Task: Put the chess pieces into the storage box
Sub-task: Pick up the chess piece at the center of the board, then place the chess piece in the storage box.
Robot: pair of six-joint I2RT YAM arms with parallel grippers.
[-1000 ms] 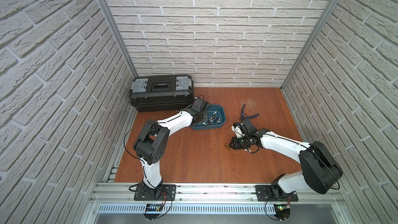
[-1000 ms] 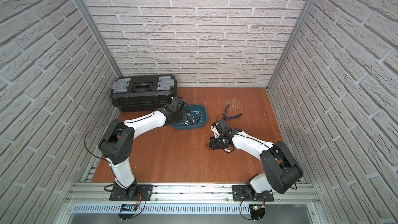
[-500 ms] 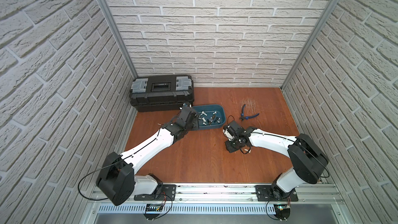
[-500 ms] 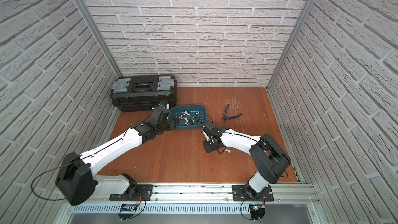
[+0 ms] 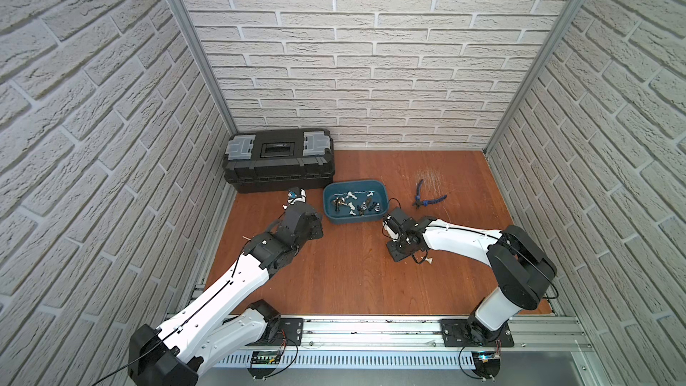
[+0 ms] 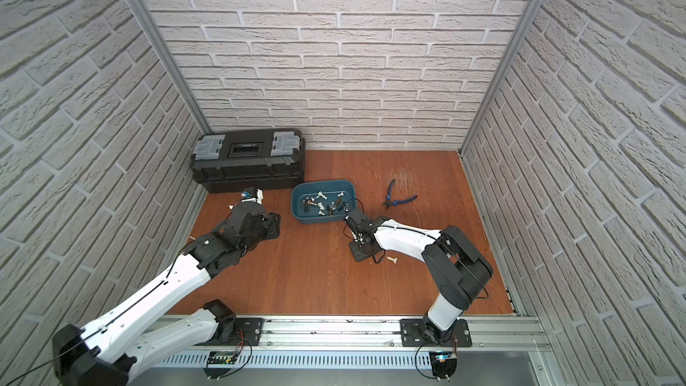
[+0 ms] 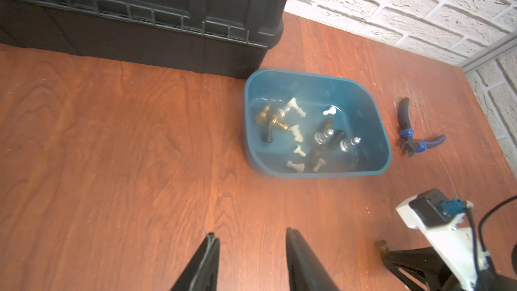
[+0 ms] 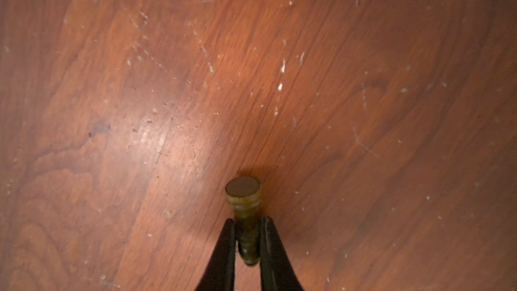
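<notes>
On my table [image 5: 352, 284], a black toolbox [image 5: 279, 165] with grey latches sits closed against the back brick wall [image 5: 371, 68]. Blue-handled pliers [image 5: 420, 195] lie flat, handles spread, well apart from it.

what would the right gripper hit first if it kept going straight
Probably the table: only bare wood shows ahead of the right gripper. The gold chess piece in its jaws sticks out past them, so it would likely touch first.
</notes>
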